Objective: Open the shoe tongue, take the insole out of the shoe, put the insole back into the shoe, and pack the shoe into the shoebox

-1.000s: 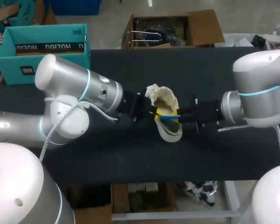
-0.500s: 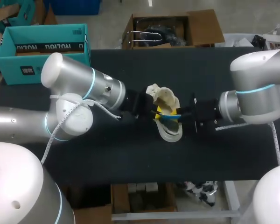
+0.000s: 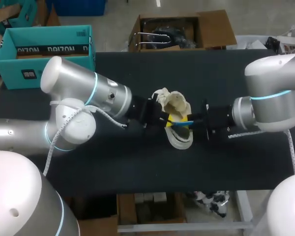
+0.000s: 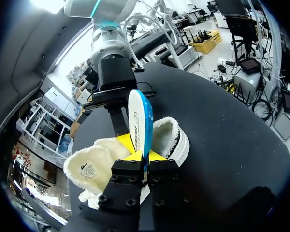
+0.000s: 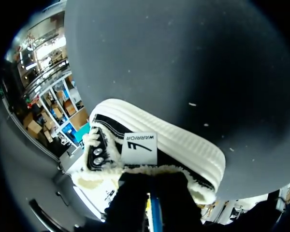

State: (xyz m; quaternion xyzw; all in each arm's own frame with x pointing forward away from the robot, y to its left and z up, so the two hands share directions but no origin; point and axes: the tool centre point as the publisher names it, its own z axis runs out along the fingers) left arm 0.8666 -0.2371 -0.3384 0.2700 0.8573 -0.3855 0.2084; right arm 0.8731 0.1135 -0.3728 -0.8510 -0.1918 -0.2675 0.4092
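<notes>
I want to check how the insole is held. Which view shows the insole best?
The left wrist view: the insole stands on edge, white face and blue edge showing, pinched by the left gripper. The head view shows only a blue strip over the shoe; the right wrist view shows a blue sliver.

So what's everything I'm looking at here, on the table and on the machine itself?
fleece-lined canvas shoe: one, cream and black, white ribbed sole, mid-table.
thin foam insole: one, white with blue edge, standing on edge over the shoe's opening.
open cardboard shoebox: one, teal, far left corner.
table: one, black top.
left end effector: one, black with yellow tips, clamped on the insole.
right end effector: one, black, at the shoe's opening, facing the left one; its grip is hidden.
</notes>
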